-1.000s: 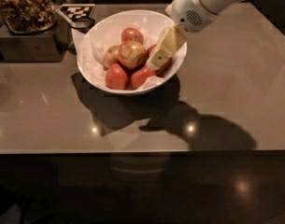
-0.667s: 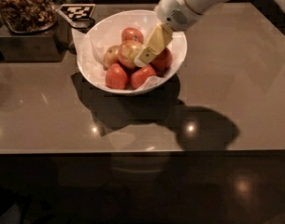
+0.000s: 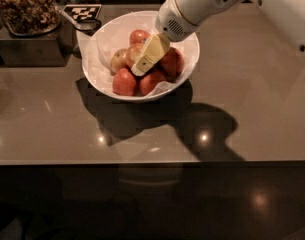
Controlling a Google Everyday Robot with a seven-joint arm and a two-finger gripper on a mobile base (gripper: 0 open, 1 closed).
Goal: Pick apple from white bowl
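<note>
The claw (image 3: 144, 61) hangs inside the white bowl (image 3: 188, 71) on the table (image 3: 252, 109), its pale finger lying across the middle of the fruit; whether it is wide or narrow I cannot tell. The apple (image 3: 133, 54), mottled and largest, sits at the centre of the pile, partly hidden behind the finger, with red apples (image 3: 125, 81) crowding it. A good grasp probably needs the claw centred over it and lowered straight, avoiding the neighbours and the paper lining.

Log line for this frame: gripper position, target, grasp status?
gripper: inside white bowl, over fruit pile | target: apple, partly hidden behind gripper | grasp: not confirmed | nearby: red apples
</note>
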